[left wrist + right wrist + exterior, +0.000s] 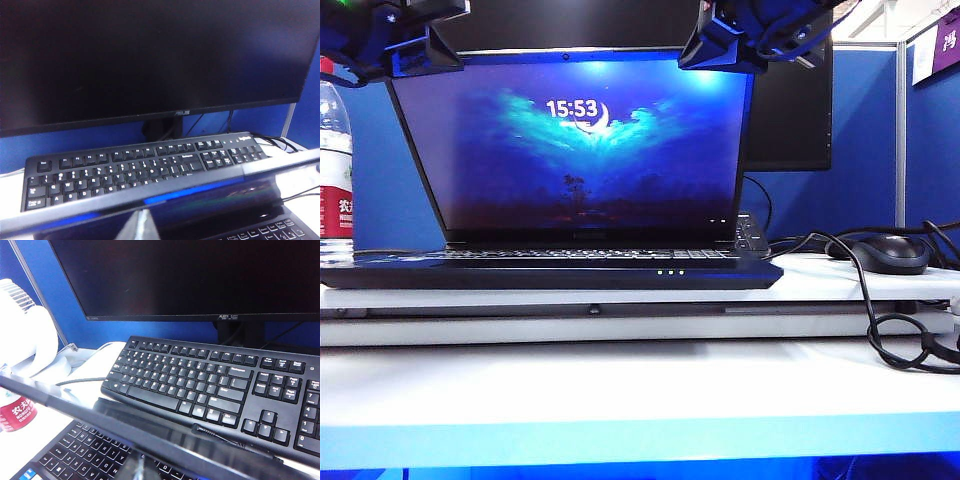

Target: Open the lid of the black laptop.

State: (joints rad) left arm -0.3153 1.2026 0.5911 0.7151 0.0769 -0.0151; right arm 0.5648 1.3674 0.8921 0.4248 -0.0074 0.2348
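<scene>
The black laptop (550, 272) sits on a white shelf with small lights on its front edge. Its lid (575, 140) stands raised and leans slightly back, its screen showing blue wallpaper and 15:53. My left gripper (415, 55) is at the lid's top left corner and my right gripper (725, 45) at the top right corner. In the left wrist view the lid's top edge (150, 192) crosses the frame with a blurred grey fingertip (142, 226) on the screen side. The right wrist view shows the same edge (150, 435), a faint fingertip (140, 467) and the laptop's keys (80, 450).
Behind the lid stand an ASUS monitor (150, 55) and a separate black keyboard (140, 167). A black mouse (890, 253) and looped cables (900, 345) lie on the right. A water bottle (334, 170) stands at the left, near a white fan (25, 335).
</scene>
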